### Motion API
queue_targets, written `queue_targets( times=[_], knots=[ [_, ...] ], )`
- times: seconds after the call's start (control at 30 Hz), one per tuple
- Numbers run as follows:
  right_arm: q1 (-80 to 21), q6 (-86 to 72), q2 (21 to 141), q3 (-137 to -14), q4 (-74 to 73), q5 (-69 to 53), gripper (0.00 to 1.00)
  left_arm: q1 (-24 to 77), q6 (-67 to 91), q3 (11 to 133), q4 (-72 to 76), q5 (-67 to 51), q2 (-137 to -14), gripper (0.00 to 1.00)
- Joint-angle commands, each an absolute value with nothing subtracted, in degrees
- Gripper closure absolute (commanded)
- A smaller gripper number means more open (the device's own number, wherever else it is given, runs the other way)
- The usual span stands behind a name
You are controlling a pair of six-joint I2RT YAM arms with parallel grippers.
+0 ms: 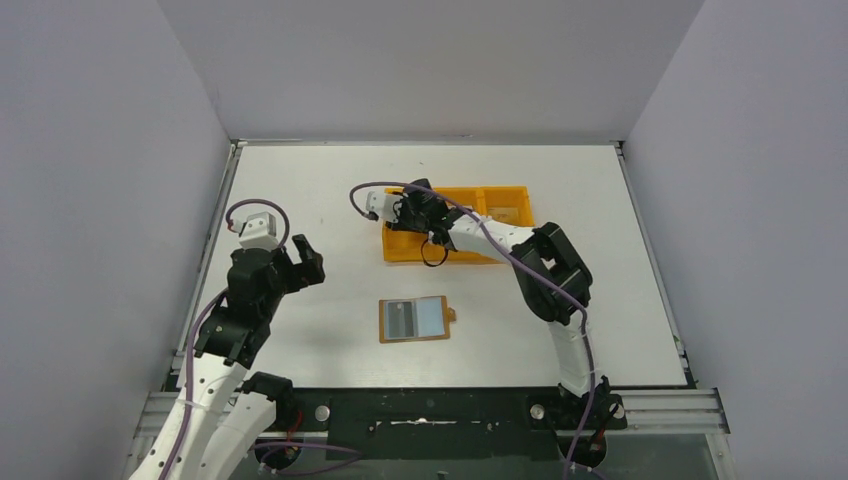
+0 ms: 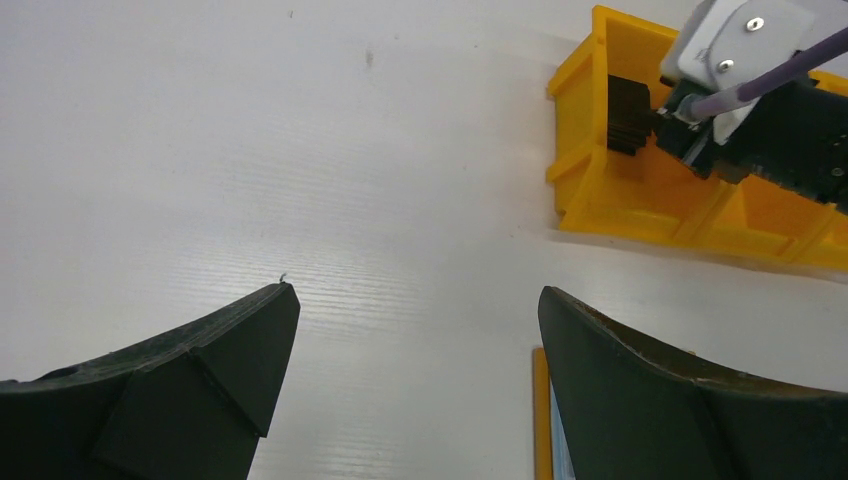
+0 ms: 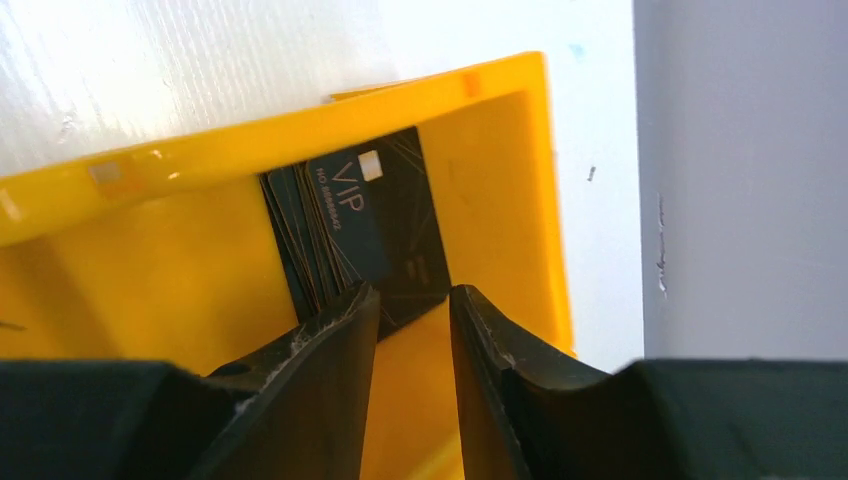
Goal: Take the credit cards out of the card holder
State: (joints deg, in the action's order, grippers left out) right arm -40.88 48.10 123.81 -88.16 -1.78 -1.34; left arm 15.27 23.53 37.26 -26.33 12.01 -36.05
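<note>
The tan card holder (image 1: 414, 338) lies open on the table in front of the arms. A grey credit card (image 1: 401, 319) shows in its left half and an empty light blue sleeve (image 1: 431, 317) in its right half. My right gripper (image 1: 410, 210) (image 3: 412, 295) hangs inside the left compartment of the orange tray (image 1: 500, 215). Its jaws stand a little apart with nothing between them, just over a stack of dark cards (image 3: 350, 230) topped by a black VIP card. My left gripper (image 1: 303, 262) (image 2: 415, 290) hovers wide open, left of the card holder (image 2: 541, 410).
The orange tray (image 2: 640, 200) (image 3: 250, 130) has three compartments and sits at the back centre. The dark card stack (image 2: 628, 115) leans in its left end. Grey walls close in the table on three sides.
</note>
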Motion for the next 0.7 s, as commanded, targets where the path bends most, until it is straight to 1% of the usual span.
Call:
queue_targets(
  times=[0.0,0.13,0.23,0.37,0.43,0.5,0.6,0.67],
  knots=[
    [-40.52,40.88,112.35,-85.85,3.11,-4.36,0.65,14.84,23.80,37.88,-22.88,11.96,-36.03,0.08],
    [-40.41,32.80,104.88,-79.49,6.53,-7.11,0.61,14.85,23.73,37.88,-22.87,11.78,-36.25,0.08],
    [-41.20,25.20,99.56,-74.98,8.69,-6.38,0.56,14.85,23.73,37.88,-22.79,11.65,-36.22,0.08],
    [-41.47,3.64,93.47,-69.36,8.23,-7.17,0.53,14.77,23.72,37.88,-22.85,11.68,-36.25,0.08],
    [-41.21,-9.92,91.70,-67.59,4.06,-7.58,0.51,14.72,23.73,37.88,-22.94,11.82,-36.35,0.08],
    [-40.97,-22.70,92.23,-67.43,-2.42,-9.00,0.51,14.81,23.73,37.88,-22.96,11.78,-36.44,0.08],
    [-42.61,-33.77,93.90,-66.32,-9.24,-12.35,0.57,14.71,23.73,37.88,-22.78,11.71,-36.71,0.08],
    [-46.41,-38.42,93.53,-63.73,-10.04,-8.77,0.58,14.76,23.66,37.88,-22.75,11.78,-36.89,0.08]
  ],
)
